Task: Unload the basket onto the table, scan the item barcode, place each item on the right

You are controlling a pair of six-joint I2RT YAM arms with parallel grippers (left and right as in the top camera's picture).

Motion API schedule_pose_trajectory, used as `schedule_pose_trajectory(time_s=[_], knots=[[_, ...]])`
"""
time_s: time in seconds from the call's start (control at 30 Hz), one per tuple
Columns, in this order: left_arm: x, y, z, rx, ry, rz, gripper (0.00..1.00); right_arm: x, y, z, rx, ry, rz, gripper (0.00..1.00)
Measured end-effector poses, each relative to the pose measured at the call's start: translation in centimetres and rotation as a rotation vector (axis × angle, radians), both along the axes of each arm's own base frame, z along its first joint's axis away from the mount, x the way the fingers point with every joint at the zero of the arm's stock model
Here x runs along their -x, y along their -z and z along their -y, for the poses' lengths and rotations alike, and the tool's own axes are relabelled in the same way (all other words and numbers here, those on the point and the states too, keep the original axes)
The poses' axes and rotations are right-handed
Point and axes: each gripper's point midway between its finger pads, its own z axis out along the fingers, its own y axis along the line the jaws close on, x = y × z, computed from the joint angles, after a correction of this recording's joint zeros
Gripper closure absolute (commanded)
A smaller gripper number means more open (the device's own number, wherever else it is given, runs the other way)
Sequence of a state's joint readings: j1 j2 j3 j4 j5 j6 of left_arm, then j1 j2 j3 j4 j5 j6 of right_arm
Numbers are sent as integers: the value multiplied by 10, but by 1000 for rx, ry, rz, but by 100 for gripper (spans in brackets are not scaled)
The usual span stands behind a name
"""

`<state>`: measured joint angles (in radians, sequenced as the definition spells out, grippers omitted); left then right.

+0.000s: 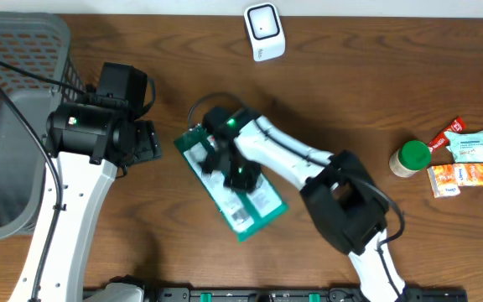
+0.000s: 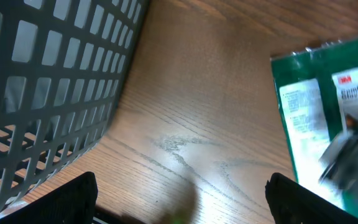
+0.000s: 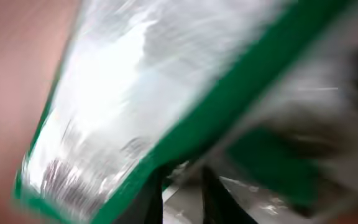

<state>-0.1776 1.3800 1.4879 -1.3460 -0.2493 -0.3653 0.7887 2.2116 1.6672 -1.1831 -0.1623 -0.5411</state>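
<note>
At the middle of the desk (image 1: 350, 75) a flat green packet (image 1: 254, 205) lies under the right claw (image 1: 227, 166), whose grip I cannot tell. The left claw (image 1: 149, 141) gapes apart beside it. The packet looks light, glossy and likely slippery, so it is best pinched at an edge.

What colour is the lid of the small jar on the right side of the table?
Green; the lid shows best in the overhead view.

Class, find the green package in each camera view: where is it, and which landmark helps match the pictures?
Overhead: green package at the centre.
Left wrist: green package at the right edge, cut off.
Right wrist: green package blurred, filling most of the frame.
Landmark: grey basket, at left in overhead and left wrist.
</note>
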Motion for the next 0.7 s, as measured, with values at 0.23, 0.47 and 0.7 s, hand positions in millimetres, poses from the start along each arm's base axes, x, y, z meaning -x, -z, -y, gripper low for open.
schedule_pose_trajectory(time_s=[0.23,0.47,0.7], knots=[[0,0,0,0,0,0,12,50,-9,20,109,-299,-132,76],[0,0,0,0,0,0,12,52,-17,21,142,-305,-124,77],[0,0,0,0,0,0,12,14,-43,-6,33,-137,10,68]])
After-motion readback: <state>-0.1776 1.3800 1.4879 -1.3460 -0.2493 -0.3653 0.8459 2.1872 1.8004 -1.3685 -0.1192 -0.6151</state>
